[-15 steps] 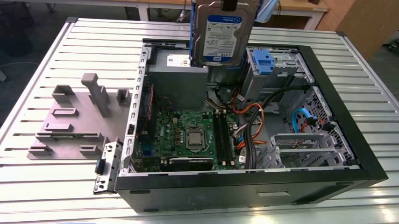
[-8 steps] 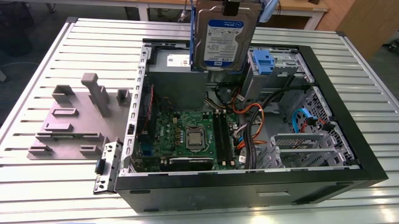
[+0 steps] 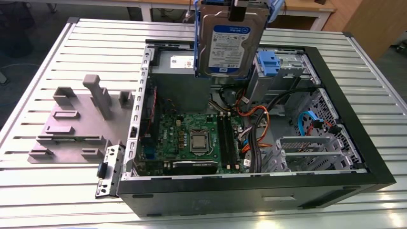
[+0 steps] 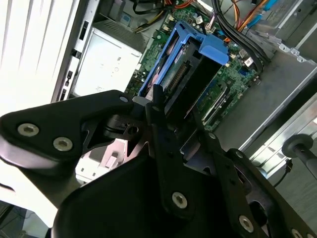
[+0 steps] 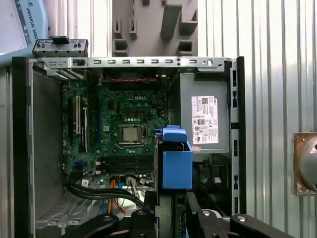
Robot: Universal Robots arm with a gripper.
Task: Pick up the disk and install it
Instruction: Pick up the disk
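**Disk held over open case**

We saw the hand (image 4: 176, 111) pinched shut on the disk (image 3: 226, 45), gripping its blue carrier, as it hung upright over the open computer case (image 3: 254, 186) on the slatted tabletop (image 3: 83, 43).

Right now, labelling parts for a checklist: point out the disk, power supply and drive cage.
disk (image 3: 229, 50): exterior view, its label.
power supply (image 5: 204, 119): first wrist view, white sticker.
drive cage (image 3: 268, 64): exterior view, blue clip.
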